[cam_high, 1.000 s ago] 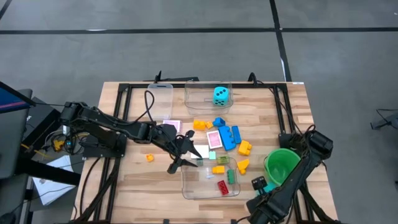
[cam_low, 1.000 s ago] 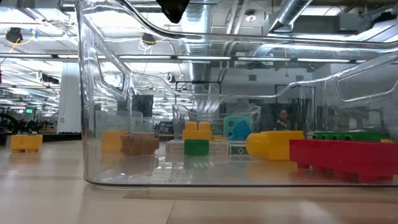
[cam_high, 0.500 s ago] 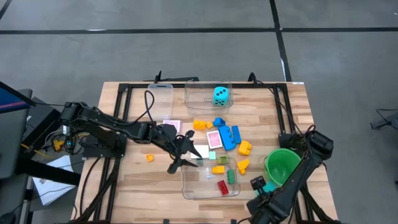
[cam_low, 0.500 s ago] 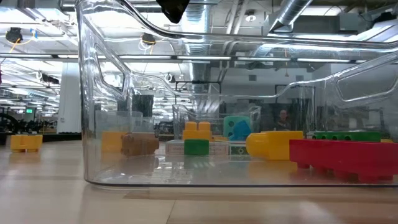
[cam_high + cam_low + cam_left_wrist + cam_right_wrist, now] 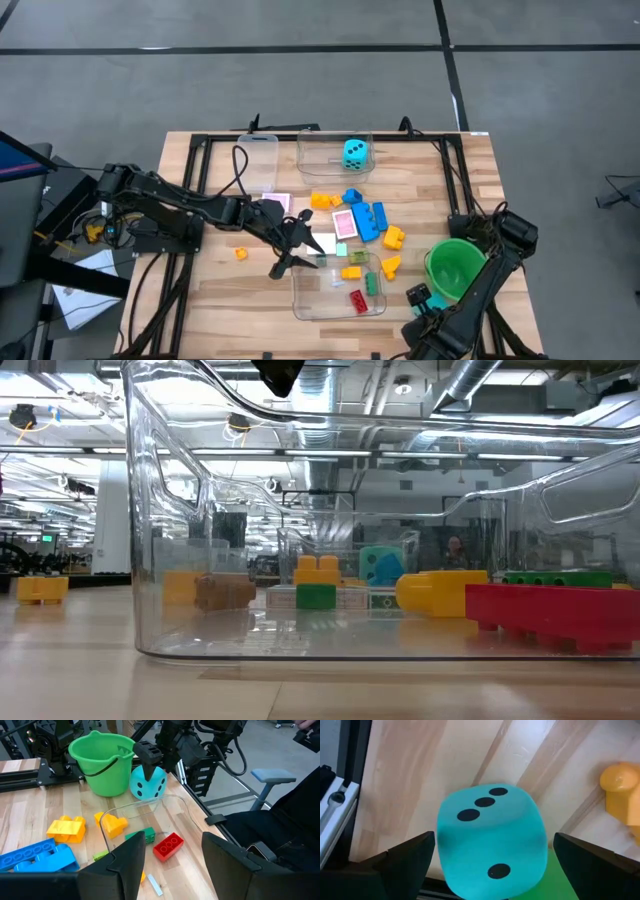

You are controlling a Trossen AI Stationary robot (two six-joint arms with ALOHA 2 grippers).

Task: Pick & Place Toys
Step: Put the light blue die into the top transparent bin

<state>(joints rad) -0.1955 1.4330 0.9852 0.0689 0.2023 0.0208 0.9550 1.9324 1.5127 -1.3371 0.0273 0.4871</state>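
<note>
Looking down from the high view, the left gripper (image 5: 292, 252) hangs with jaws spread at the near tub's (image 5: 305, 302) left corner, that tub holding a red brick (image 5: 357, 299) and green brick (image 5: 372, 284), while the right gripper (image 5: 417, 297) sits beside the green bowl (image 5: 452, 266) and one die (image 5: 355, 153) lies in the far tub (image 5: 318, 162). From the left wrist view, the right gripper's jaws are open around the second die (image 5: 147, 783) next to the bowl (image 5: 102, 762); the right wrist view shows that die (image 5: 490, 847) between its fingers (image 5: 402, 860), above the table (image 5: 430, 765).
</note>
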